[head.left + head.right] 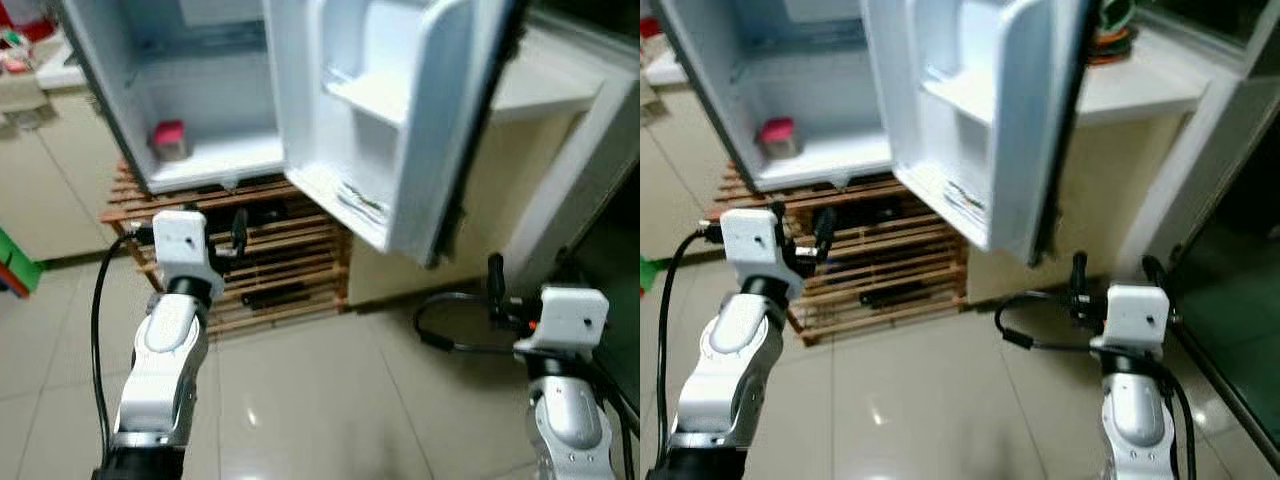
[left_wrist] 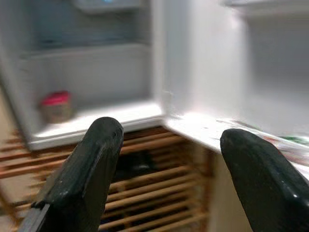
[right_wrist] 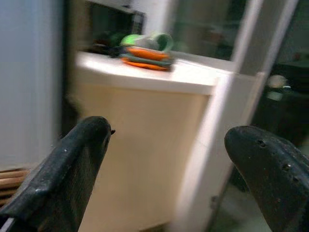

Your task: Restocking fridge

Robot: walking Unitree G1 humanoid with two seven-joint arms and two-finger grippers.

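Note:
A small white fridge (image 1: 200,110) stands open on a low wooden rack. Its door (image 1: 400,120) swings out toward me, with white door shelves and a flat packet in the lowest one. A small container with a pink lid (image 1: 169,140) sits on the fridge floor at the left, and is also seen in the left wrist view (image 2: 56,105). My left gripper (image 2: 169,140) is raised in front of the rack below the fridge, open and holding nothing. My right gripper (image 1: 1114,267) is low on the right, open and empty, facing a cream counter.
The slatted wooden rack (image 1: 270,260) holds dark items underneath. A cream counter (image 1: 1140,90) behind the door carries green and orange things (image 3: 147,50). Dark glass (image 1: 1230,300) lies at the right. A black cable (image 1: 450,340) loops over the tiled floor (image 1: 320,400).

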